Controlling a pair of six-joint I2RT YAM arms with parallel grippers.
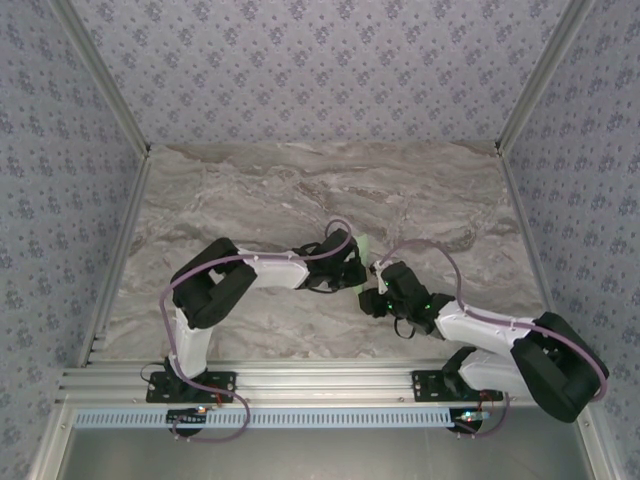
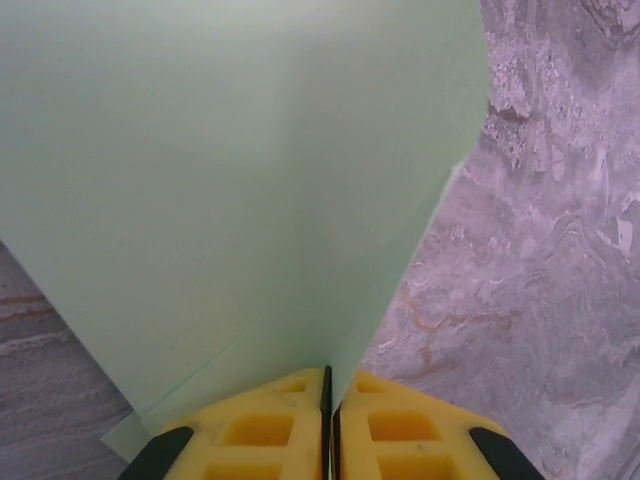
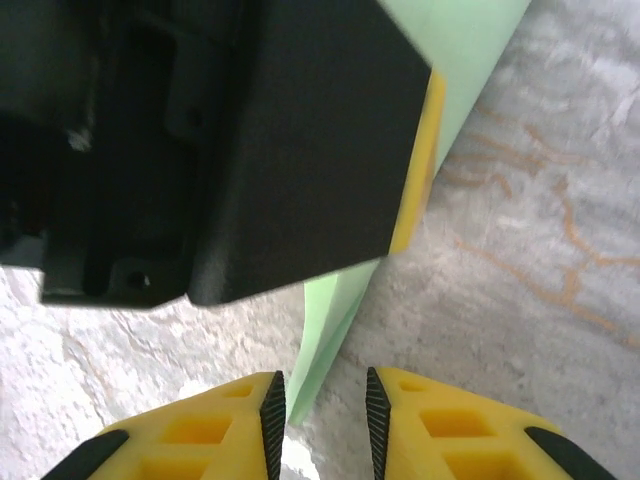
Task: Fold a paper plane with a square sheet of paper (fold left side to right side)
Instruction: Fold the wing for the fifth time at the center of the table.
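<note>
Paper (image 2: 240,180) tight in left tool (image 2: 330,392), edge inside parted right tool (image 3: 322,400).

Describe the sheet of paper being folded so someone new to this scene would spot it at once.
On the marble table, look to the middle, where the two arms meet. The sheet of paper is there, pinched between the left arm's yellow fingers. It is the only plain, pale mint-green thing among grey stone and black arms.

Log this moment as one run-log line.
left gripper: shut on thin pale mint-green paper sheet | right gripper: open, jaws either side of sheet's edge | task: fold unfinished
</note>
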